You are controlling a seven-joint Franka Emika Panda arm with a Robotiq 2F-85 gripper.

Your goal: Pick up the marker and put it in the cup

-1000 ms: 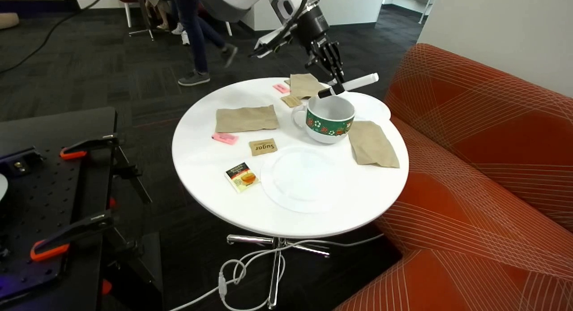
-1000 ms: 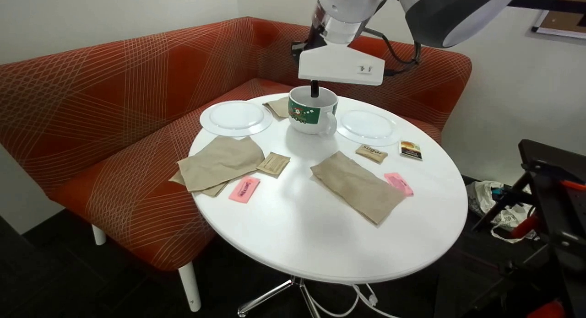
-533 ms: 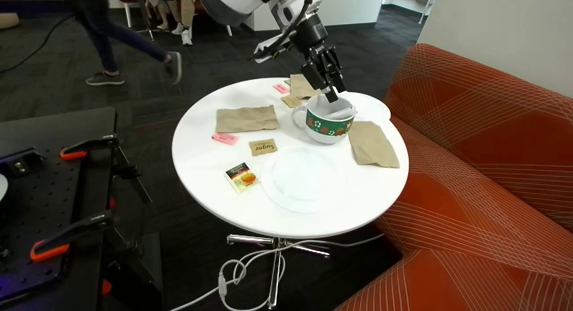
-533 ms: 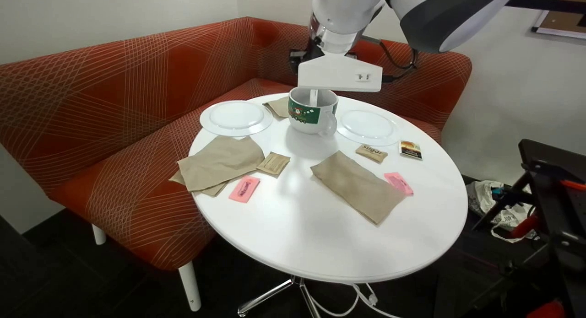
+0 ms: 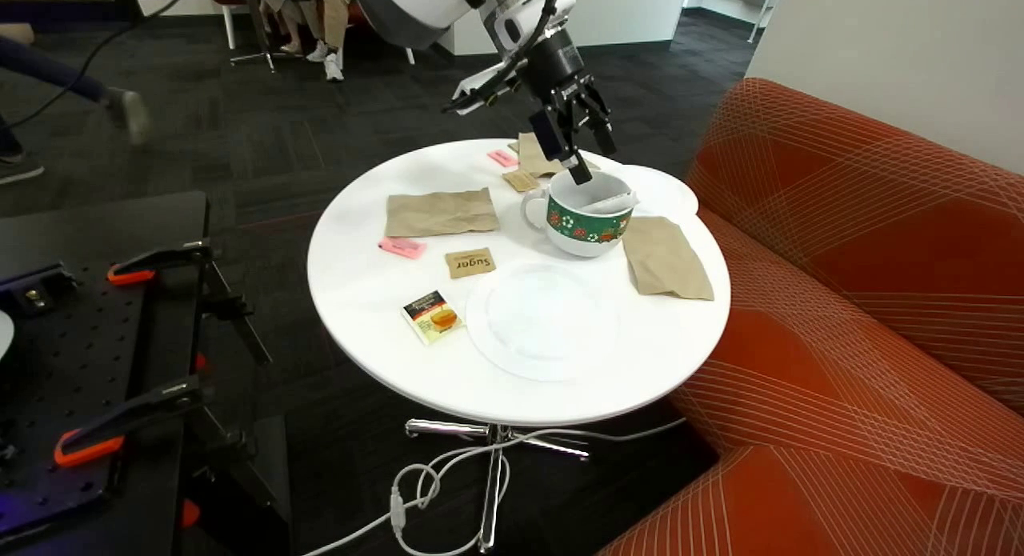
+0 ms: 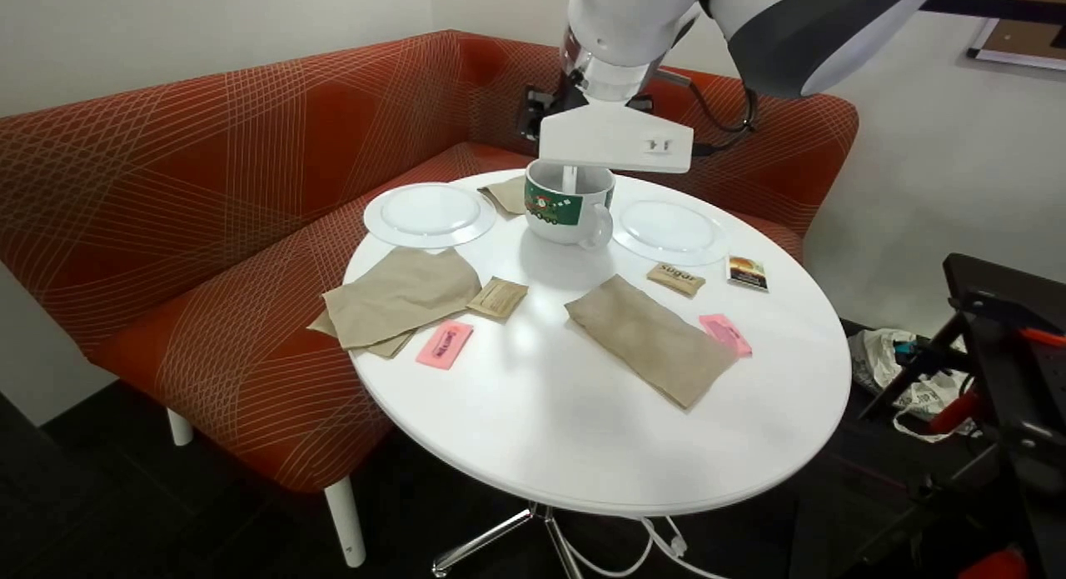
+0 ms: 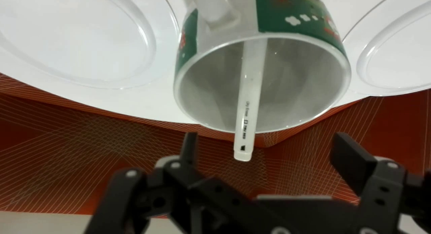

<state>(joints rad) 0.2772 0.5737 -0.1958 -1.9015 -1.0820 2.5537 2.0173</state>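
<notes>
Wrist view shows you the cup between two pale plates, the edge of the tabletop just past it and the red bench beyond. In an exterior view, white surface runs wide along the near edge before a brown napkin, the cup toward the far edge. Your gripper hangs just above the cup — fingers spread wide, holding nothing — apart from the marker, which leans inside, its end past the rim. From the wrist you see print on its barrel; in an exterior view, a white panel hides your fingertips.
</notes>
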